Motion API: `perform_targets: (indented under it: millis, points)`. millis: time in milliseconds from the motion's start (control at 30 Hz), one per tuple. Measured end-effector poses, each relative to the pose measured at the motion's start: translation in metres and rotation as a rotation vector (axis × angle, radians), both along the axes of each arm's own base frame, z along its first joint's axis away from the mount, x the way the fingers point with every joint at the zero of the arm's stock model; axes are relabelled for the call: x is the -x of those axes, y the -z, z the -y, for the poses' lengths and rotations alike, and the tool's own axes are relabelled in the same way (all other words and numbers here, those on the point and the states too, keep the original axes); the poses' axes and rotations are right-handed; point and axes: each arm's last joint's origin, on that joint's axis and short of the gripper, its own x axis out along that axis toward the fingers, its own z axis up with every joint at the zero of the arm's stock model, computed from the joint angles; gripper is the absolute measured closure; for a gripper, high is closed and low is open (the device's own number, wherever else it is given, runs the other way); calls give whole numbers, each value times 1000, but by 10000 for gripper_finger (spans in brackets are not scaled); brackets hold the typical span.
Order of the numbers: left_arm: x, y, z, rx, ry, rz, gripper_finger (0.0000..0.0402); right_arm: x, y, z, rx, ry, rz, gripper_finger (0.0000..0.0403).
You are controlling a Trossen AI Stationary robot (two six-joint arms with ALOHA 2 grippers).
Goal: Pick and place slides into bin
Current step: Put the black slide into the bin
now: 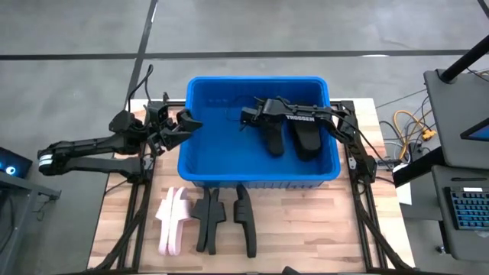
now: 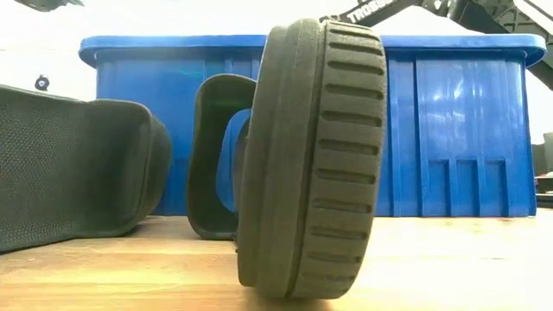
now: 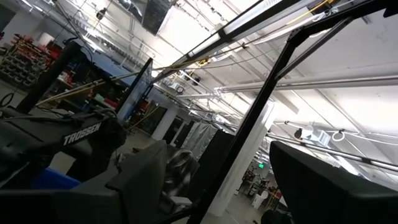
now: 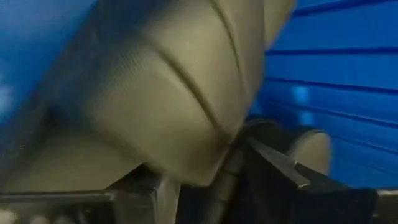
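Observation:
The blue bin (image 1: 260, 79) stands at the table's middle. My right gripper (image 1: 250, 114) reaches into it from the right and is partly open at a black slide (image 4: 161, 99) that fills its wrist view. Two black slides show in the bin, one (image 1: 273, 139) under the gripper and one (image 1: 307, 139) lying on the floor to its right. My left gripper (image 1: 188, 124) hovers open and empty at the bin's left wall. A pair of pink slides (image 1: 172, 221) and three black slides (image 1: 208, 220) (image 1: 244, 221) lie on the table in front of the bin. My right gripper has the black slide's edge (image 4: 214, 158) between its two fingers (image 4: 280, 165), inside the bin. The slide spreads out ahead of the fingers. Which part of the slide this is, and whether it rests on the bin's floor, I cannot tell.
In the low view a black slide (image 2: 311, 164) stands on its edge just before the bin's near wall (image 2: 449, 130), with another (image 2: 78, 164) to its left. Cables and a keyboard (image 1: 467, 210) lie off the table's right side.

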Motion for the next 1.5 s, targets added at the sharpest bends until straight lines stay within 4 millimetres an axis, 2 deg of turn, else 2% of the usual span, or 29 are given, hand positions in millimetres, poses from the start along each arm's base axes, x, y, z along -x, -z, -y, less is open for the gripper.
perform_targets:
  millis: [100, 300, 533, 733, 933, 1200, 1433, 1500]
  points:
    - [0, 0, 0, 0, 0, 0, 132, -1, 1, -2, -76, -32, 5, 229]
    - [0, 0, 0, 0, 1, 0, 132, -2, 2, -3, -124, -111, -18, 218]
    - [0, 0, 0, -1, 2, -1, 132, -9, 1, -2, -141, -331, -63, 226]
    - [0, 0, 1, -13, 24, -3, 132, -17, -2, -4, -267, -529, 27, 234]
    - [0, 0, 1, -16, 28, -4, 132, -18, -4, -4, -269, -693, -41, 250]
    - [0, 1, 2, -31, 54, -9, 132, -16, -4, 2, -277, -737, -57, 285]
    - [0, 1, 2, -36, 64, -13, 132, -16, -5, 2, -273, -724, -51, 375]
    - [0, 1, 2, -36, 64, -13, 132, -16, -5, 2, -272, -701, -38, 388]
